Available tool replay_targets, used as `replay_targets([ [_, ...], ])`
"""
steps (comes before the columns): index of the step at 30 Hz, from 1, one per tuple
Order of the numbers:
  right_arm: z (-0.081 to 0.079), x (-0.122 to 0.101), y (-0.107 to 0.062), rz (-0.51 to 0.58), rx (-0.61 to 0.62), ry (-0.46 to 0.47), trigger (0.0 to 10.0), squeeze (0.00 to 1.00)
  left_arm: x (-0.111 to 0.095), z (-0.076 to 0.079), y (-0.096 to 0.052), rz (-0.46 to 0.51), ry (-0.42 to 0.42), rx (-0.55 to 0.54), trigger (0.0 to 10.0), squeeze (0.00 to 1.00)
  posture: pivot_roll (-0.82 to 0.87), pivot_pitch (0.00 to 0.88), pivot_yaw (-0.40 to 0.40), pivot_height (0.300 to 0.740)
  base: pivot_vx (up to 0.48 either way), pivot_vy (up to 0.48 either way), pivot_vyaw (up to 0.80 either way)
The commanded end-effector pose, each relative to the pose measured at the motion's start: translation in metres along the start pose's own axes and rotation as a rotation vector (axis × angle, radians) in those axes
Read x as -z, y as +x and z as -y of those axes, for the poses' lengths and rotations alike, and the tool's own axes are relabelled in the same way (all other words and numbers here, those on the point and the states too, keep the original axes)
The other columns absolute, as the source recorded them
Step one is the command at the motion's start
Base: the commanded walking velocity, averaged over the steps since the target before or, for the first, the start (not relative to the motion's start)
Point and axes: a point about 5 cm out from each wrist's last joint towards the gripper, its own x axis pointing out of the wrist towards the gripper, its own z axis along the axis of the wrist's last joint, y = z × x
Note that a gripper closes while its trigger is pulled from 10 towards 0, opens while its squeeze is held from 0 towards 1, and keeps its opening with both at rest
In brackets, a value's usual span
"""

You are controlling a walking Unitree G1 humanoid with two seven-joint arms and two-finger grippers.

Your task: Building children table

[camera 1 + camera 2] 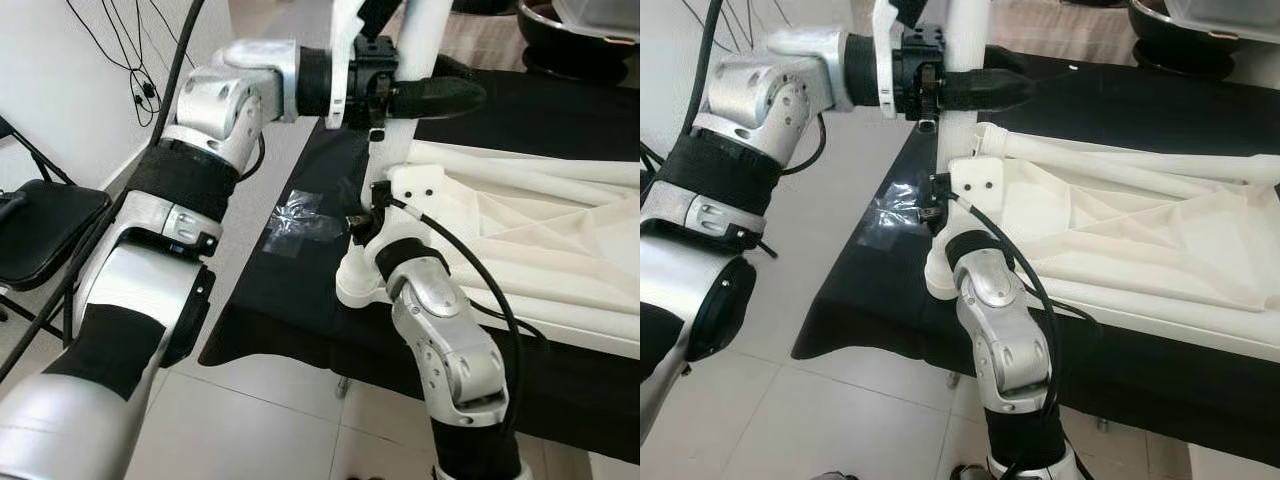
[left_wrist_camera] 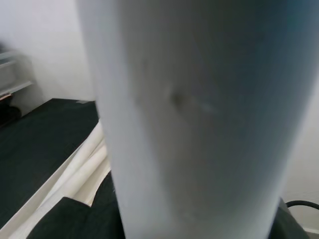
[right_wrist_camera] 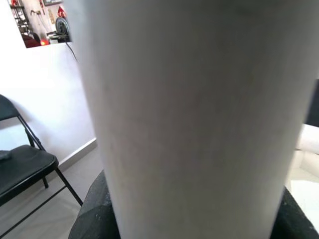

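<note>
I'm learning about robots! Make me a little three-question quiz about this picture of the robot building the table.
1. True or false: the white table leg stands upright at the corner of the tabletop.
2. Which gripper holds the leg higher up? A) left gripper B) right gripper
3. Fill in: the folding chair by the wall is coloured ____.

Key
1. True. The leg rises straight up from the corner.
2. A. The left gripper clasps the leg up high; the right gripper is low, near its base.
3. Black.
</note>
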Motion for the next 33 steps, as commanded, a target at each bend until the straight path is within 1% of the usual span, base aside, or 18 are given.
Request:
replay_targets([
  [1, -0.029, 0.010, -0.002, -0.042, -0.159, 0.077, 10.0, 0.00, -0.002, -0.006, -0.001, -0.039, 0.047, -0.070, 0.0, 0.00, 0.05, 0.168, 0.033, 0.740, 0.000, 0.000, 0.00],
  [2, -0.029, 0.010, -0.002, -0.042, -0.159, 0.077, 10.0, 0.00, -0.002, -0.006, -0.001, -0.039, 0.047, -0.070, 0.0, 0.00, 0.05, 0.168, 0.033, 0.740, 0.000, 0.000, 0.00],
  [3, -0.030, 0.008, -0.002, -0.024, -0.213, 0.090, 10.0, 0.68, -0.003, -0.006, 0.000, -0.046, 0.053, -0.078, 0.0, 0.00, 0.05, 0.167, 0.031, 0.740, 0.000, 0.000, 0.00],
  [4, -0.030, 0.008, -0.002, -0.024, -0.213, 0.090, 10.0, 0.68, -0.003, -0.006, 0.000, -0.046, 0.053, -0.078, 0.0, 0.00, 0.05, 0.167, 0.031, 0.740, 0.000, 0.000, 0.00],
  [5, -0.028, 0.007, -0.002, -0.009, -0.230, 0.090, 10.0, 1.00, -0.003, -0.007, 0.000, -0.049, 0.054, -0.083, 0.0, 0.00, 0.05, 0.167, 0.032, 0.740, 0.000, 0.000, 0.00],
  [6, -0.027, 0.004, -0.001, 0.012, -0.290, 0.110, 10.0, 1.00, -0.003, -0.007, 0.000, -0.048, 0.054, -0.087, 0.0, 0.00, 0.05, 0.165, 0.031, 0.740, 0.000, 0.000, 0.00],
  [8, -0.027, 0.004, -0.001, 0.012, -0.290, 0.110, 10.0, 1.00, -0.003, -0.007, 0.000, -0.048, 0.054, -0.087, 0.0, 0.00, 0.05, 0.165, 0.031, 0.740, 0.000, 0.000, 0.00],
  [11, -0.007, -0.008, 0.007, 0.068, -0.514, 0.067, 10.0, 1.00, -0.004, -0.006, 0.001, -0.047, 0.054, -0.092, 0.0, 0.00, 0.06, 0.162, 0.029, 0.740, 0.000, 0.000, 0.00],
  [13, 0.001, -0.011, 0.010, 0.073, -0.575, 0.029, 10.0, 1.00, -0.004, -0.006, 0.001, -0.046, 0.054, -0.090, 0.0, 0.00, 0.06, 0.162, 0.029, 0.740, 0.000, 0.000, 0.00],
  [14, 0.010, -0.012, 0.013, 0.066, -0.640, -0.031, 10.0, 0.25, -0.004, -0.006, 0.002, -0.045, 0.053, -0.088, 0.0, 0.00, 0.06, 0.161, 0.028, 0.740, 0.000, 0.000, 0.00],
  [15, 0.010, -0.012, 0.013, 0.066, -0.640, -0.031, 10.0, 0.25, -0.004, -0.006, 0.002, -0.045, 0.053, -0.088, 0.0, 0.00, 0.06, 0.161, 0.028, 0.740, 0.000, 0.000, 0.00],
  [16, 0.018, -0.012, 0.016, 0.049, -0.689, -0.074, 10.0, 0.00, -0.004, -0.006, 0.003, -0.044, 0.052, -0.085, 0.0, 0.00, 0.06, 0.161, 0.030, 0.740, 0.000, 0.000, 0.00],
  [21, 0.033, -0.010, 0.024, -0.005, -0.834, -0.178, 10.0, 0.00, -0.004, -0.003, 0.005, -0.038, 0.049, -0.068, 0.0, 0.00, 0.07, 0.160, 0.035, 0.740, 0.000, 0.000, 0.00],
  [27, 0.035, -0.008, 0.032, -0.055, -1.023, -0.181, 10.0, 0.00, -0.006, 0.000, 0.008, -0.024, 0.046, -0.058, 0.0, 0.00, 0.07, 0.163, 0.032, 0.740, 0.000, 0.000, 0.00],
  [28, 0.035, -0.007, 0.034, -0.057, -1.045, -0.177, 2.0, 0.00, -0.006, 0.000, 0.008, -0.022, 0.045, -0.060, 0.0, 0.00, 0.08, 0.165, 0.029, 0.740, 0.000, 0.000, 0.00],
  [30, 0.035, -0.007, 0.034, -0.057, -1.045, -0.177, 2.0, 0.00, -0.006, 0.000, 0.008, -0.022, 0.045, -0.060, 0.0, 0.00, 0.08, 0.165, 0.029, 0.740, 0.000, 0.000, 0.00],
  [31, 0.035, -0.007, 0.036, -0.057, -1.066, -0.175, 0.0, 0.00, -0.006, 0.000, 0.008, -0.020, 0.045, -0.061, 0.0, 0.00, 0.08, 0.166, 0.028, 0.740, 0.000, 0.000, 0.00],
  [33, 0.035, -0.007, 0.036, -0.059, -1.101, -0.164, 0.0, 0.00, -0.006, 0.001, 0.009, -0.017, 0.043, -0.062, 0.0, 0.00, 0.08, 0.170, 0.022, 0.740, 0.000, 0.000, 0.00],
])
